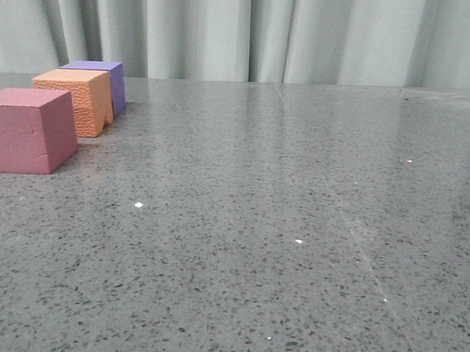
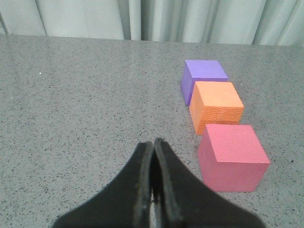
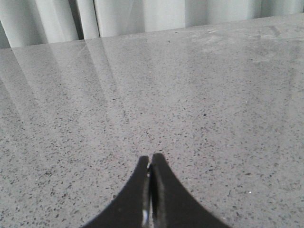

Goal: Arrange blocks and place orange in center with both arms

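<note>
Orange foam cube already sits between pink-red cube and purple cube at the speckled table's left; left gripper and right gripper clenched, empty, apart; arranging looks complete.

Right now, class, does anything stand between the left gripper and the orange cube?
Nothing visible blocks it. The left gripper is shut over bare table. The orange cube sits in a row between the purple cube and the pink-red cube, which crowd two of its sides, not the approach.
</note>
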You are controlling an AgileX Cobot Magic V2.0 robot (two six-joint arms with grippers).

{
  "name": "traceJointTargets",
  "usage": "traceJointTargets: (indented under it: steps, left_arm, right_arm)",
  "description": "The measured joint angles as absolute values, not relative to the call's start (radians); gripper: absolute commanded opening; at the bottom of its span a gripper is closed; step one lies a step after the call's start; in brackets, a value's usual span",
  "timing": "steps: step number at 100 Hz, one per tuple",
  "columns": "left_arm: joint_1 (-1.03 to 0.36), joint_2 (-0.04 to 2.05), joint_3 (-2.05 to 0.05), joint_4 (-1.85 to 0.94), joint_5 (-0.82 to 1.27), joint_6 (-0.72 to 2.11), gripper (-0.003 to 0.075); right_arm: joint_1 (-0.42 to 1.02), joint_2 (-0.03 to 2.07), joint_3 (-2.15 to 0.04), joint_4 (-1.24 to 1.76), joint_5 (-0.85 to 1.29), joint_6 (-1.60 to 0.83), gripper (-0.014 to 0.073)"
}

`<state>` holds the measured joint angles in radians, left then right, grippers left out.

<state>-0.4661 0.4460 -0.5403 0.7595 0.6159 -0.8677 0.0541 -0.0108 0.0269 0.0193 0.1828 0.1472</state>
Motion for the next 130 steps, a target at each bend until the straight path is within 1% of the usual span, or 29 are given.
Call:
traceJointTargets:
  steps: [90, 110, 130]
  left_arm:
    - [-0.466, 0.44, -0.528, 0.8, 0.61, -0.854, -0.0019]
    - [-0.427, 0.398, -0.492, 0.655, 0.6, -0.646, -0.0019]
    - [-0.294, 0.302, -0.408, 0.485, 0.464, -0.415, -0.0019]
  right_arm:
    - [0.054, -0.011, 0.027, 0.019, 0.183, 0.147, -0.0066]
    - [0.054, -0.011, 0.027, 0.019, 0.183, 0.147, -0.0066]
    - [0.054, -0.011, 0.027, 0.019, 0.183, 0.147, -0.0066]
